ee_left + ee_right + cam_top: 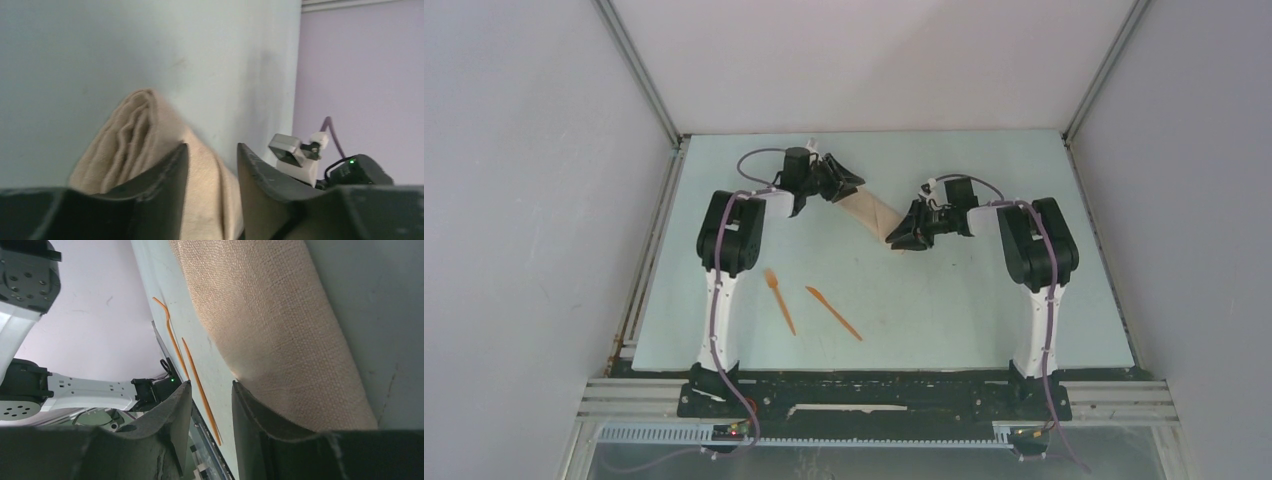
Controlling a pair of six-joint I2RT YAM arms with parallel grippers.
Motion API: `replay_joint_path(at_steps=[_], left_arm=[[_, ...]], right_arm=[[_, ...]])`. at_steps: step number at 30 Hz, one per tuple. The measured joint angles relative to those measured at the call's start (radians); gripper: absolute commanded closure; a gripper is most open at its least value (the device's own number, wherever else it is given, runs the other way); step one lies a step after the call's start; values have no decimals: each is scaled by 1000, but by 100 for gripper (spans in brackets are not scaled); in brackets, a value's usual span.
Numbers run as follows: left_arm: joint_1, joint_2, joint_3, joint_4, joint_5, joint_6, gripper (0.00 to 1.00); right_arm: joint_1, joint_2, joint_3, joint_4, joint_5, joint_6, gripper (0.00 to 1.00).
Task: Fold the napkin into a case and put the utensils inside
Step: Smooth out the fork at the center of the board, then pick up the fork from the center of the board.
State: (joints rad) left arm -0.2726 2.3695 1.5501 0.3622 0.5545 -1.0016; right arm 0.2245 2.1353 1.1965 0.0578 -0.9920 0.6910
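This is a robotics lab test cell. Plain white panel walls (874, 60) close it in at 9, 12 and 3 o'clock, framed by silver aluminium extrusion rails (639, 75). A pale blue-green flat tabletop (964, 310) fills the booth. At 6 o'clock, two white-and-black jointed robot arms (724, 290) trailing purple cables (715, 320) are bolted to a black base plate (874, 398), with a grey slotted cable duct (874, 438) just below. The domestic items here are a beige cloth napkin (869, 212) and two slim orange plastic utensils (779, 300).
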Motion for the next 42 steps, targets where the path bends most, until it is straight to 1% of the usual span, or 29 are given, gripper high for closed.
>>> replay_joint_path(at_steps=[3, 6, 8, 11, 12, 15, 20, 23, 25, 27, 28, 29, 31, 33, 34, 35, 37, 40, 42], left_arm=[[0, -13, 31, -29, 18, 40, 38], [0, -51, 26, -67, 37, 71, 33], [0, -110, -7, -93, 50, 88, 29], [0, -238, -71, -135, 52, 121, 24], [0, -298, -102, -153, 51, 136, 21], [0, -488, -198, -202, 43, 180, 18], [0, -899, -434, -355, -24, 277, 20], [-4, -1110, -584, -489, -85, 299, 20], [-18, -1240, -687, -594, -152, 287, 19], [-47, -1391, -797, -755, -256, 244, 18], [-61, -1450, -828, -830, -309, 219, 12], [-73, -1509, -853, -911, -365, 192, 1], [-82, -1604, -874, -1049, -479, 140, 0], [-82, -1653, -874, -1146, -592, 83, 0], [-82, -1658, -873, -1161, -612, 73, 0], [-82, -1653, -871, -1179, -638, 57, 0], [-82, -1580, -857, -1207, -678, 25, 2], [-82, -1404, -826, -1216, -716, -10, 14], [-82, -1302, -814, -1209, -737, -23, 25]], right_arm=[[0, -23, -3, -18, 5, -9, 54], [0, -62, -4, -23, 9, -10, 53], [-1, -76, -4, -16, 11, -10, 52], [4, -66, -3, -16, 24, -13, 50], [8, -55, -3, -16, 29, -15, 49], [16, -19, -4, -17, 51, -20, 47], [29, -40, -2, -43, 79, -43, 39], [50, -108, 6, -140, 138, -90, 31], [75, -190, 8, -216, 193, -130, 30], [113, -281, 13, -281, 251, -172, 30], [140, -325, 19, -312, 282, -190, 30], [172, -368, 27, -338, 316, -210, 30], [242, -436, 31, -366, 370, -241, 30], [301, -481, 8, -368, 398, -254, 31], [314, -490, -3, -369, 400, -256, 31], [328, -503, -29, -361, 400, -257, 31], [333, -524, -98, -362, 403, -256, 31], [318, -537, -168, -378, 417, -255, 31], [309, -560, -204, -386, 429, -256, 31]])
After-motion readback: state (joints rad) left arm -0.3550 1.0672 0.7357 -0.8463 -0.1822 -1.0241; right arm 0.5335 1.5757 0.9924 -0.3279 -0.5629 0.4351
